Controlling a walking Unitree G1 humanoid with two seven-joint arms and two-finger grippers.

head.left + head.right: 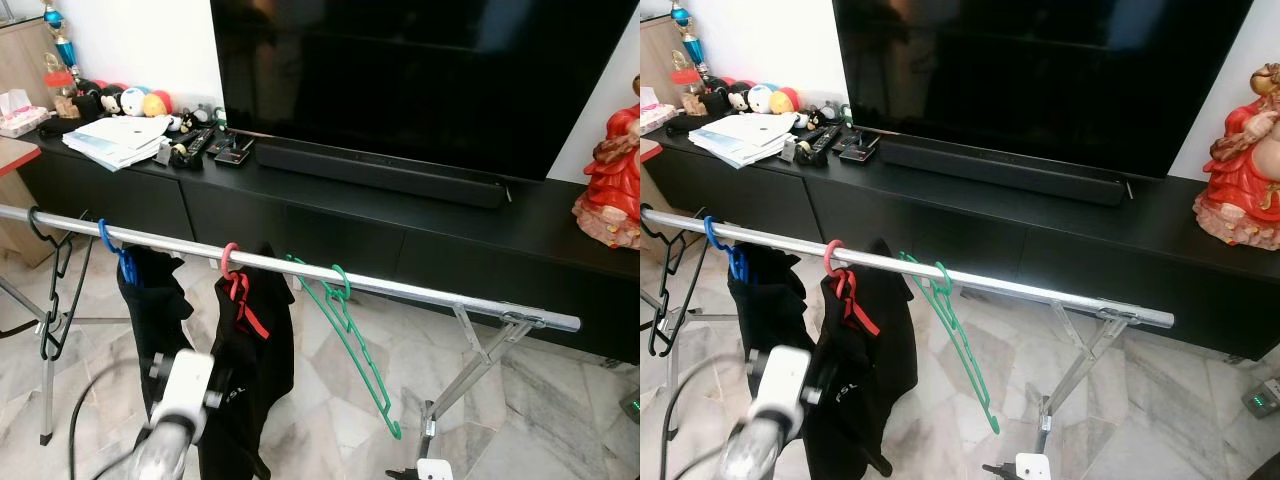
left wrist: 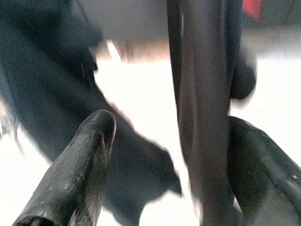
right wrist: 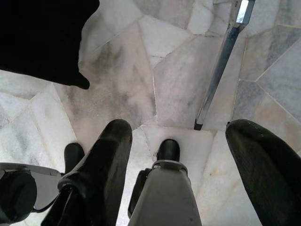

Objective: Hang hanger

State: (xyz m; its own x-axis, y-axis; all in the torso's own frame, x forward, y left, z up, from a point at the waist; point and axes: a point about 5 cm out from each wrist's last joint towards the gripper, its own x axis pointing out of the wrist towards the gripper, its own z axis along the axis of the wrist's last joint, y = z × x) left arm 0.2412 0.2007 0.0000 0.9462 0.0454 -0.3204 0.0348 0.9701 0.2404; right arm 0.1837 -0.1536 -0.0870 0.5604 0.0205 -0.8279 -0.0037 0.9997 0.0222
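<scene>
Left gripper [image 2: 164, 174]: fingers apart, black garment [image 1: 245, 370] hanging between and past them.
Right gripper [image 3: 188, 165]: fingers spread above marble floor [image 3: 141, 84].
Green hanger [image 1: 350, 330]: on the rail [image 1: 400, 288], up beyond the left gripper.

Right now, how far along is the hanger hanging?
Four hangers hang on the silver metal rail: black, blue, red, and the bare green plastic hanger. The left tool sits open near dark cloth; the right tool is open, holding nothing. Nothing looks left to hang.
</scene>
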